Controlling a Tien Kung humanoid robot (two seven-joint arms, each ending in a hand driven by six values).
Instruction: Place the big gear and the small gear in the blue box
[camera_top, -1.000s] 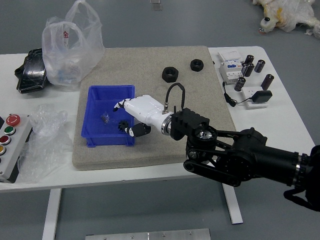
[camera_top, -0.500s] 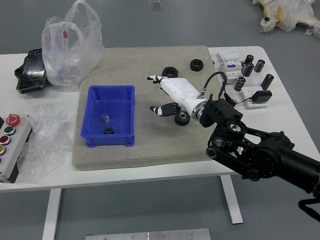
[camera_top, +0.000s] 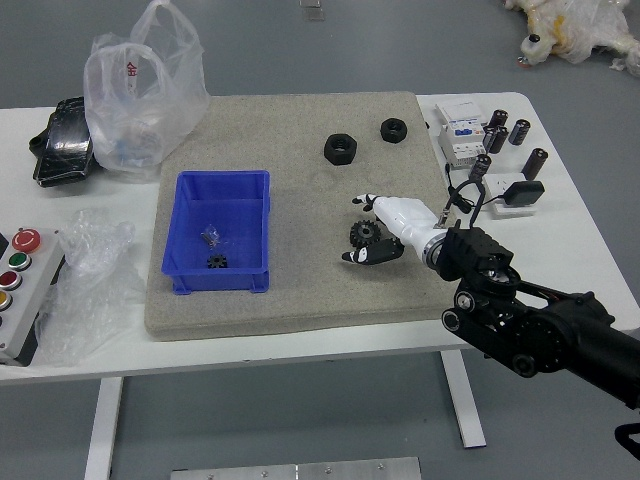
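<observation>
The blue box (camera_top: 190, 225) stands on the left part of the grey mat, with the small black gear (camera_top: 217, 261) lying inside near its front wall. On the mat to the right of the box lies the big black gear (camera_top: 365, 233). Coming in from the right, my right hand (camera_top: 362, 230) is spread around the big gear, its fingers on the far side and its thumb on the near side. Those fingers are open; whether any touches the gear cannot be told.
Two black nuts (camera_top: 340, 149) lie on the mat's far part. At the right stand black cylinders (camera_top: 535, 164) and white devices (camera_top: 462, 140). Plastic bags (camera_top: 140, 95) and a button box (camera_top: 30, 285) are at the left. A plush toy (camera_top: 560, 28) lies beyond the table.
My right hand has moved right from over the blue box to the big gear. The small gear, which was at its fingertips, is let go and lies in the box.
</observation>
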